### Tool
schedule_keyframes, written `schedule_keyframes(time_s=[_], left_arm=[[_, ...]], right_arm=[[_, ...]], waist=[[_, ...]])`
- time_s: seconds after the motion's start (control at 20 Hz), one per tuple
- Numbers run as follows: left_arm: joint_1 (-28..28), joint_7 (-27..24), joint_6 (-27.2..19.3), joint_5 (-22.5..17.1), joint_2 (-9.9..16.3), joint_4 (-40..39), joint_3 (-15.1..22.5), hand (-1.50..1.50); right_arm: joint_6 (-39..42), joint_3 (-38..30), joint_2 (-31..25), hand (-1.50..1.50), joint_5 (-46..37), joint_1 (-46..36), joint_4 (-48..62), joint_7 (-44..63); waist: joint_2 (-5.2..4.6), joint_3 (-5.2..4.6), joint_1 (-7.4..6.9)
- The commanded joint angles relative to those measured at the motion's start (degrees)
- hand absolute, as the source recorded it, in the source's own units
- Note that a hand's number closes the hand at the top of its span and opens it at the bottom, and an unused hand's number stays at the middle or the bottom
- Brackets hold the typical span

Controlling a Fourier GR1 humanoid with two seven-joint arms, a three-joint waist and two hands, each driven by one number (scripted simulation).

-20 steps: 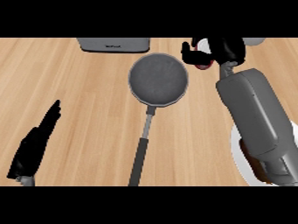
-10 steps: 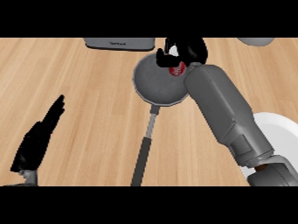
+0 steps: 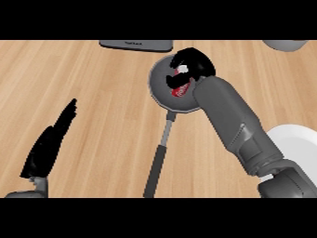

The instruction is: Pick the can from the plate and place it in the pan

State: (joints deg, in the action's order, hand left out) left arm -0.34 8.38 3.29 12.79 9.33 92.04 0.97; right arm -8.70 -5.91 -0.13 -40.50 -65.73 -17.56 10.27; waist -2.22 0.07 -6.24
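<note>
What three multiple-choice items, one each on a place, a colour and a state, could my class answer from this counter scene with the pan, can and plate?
1. Where is the can?
A. on the white plate
B. over the pan, in the right hand
C. beside the left hand

2. What colour is the plate?
A. white
B. red
C. black

3. How is the left hand?
A. curled round the can
B. open, fingers straight
C. gripping the pan's handle

Answers:
1 B: the red can shows under the right hand, above the pan.
2 A: the plate at the lower right is white.
3 B: the left hand rests at the lower left with straight fingers, holding nothing.
</note>
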Motion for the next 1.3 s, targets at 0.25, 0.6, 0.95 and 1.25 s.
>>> schedule_keyframes(time_s=[0.25,0.6,0.95,1.25], left_arm=[[-1.5,0.5,0.5,0.5,0.3,0.1,0.5,0.00],[-0.5,-1.3,-0.4,0.9,-0.4,-1.6,0.3,0.00],[2.0,-1.7,0.8,-1.5,1.3,-0.2,-2.6,0.00],[1.2,-0.7,-0.9,-0.1,0.3,-0.9,-2.5,0.00]], right_arm=[[-7.7,-8.4,0.1,-1.50,13.4,0.5,1.9,-11.1],[-19.1,-14.5,0.1,-1.50,19.7,-2.2,1.1,-15.1],[-22.5,-22.0,-5.2,-1.50,24.8,1.8,0.0,-20.6],[-14.9,-23.0,-12.5,-1.50,26.3,5.9,0.1,-29.3]], waist=[[0.08,0.08,-1.29],[0.26,0.00,0.26],[0.76,0.02,2.33],[1.20,0.01,3.88]])
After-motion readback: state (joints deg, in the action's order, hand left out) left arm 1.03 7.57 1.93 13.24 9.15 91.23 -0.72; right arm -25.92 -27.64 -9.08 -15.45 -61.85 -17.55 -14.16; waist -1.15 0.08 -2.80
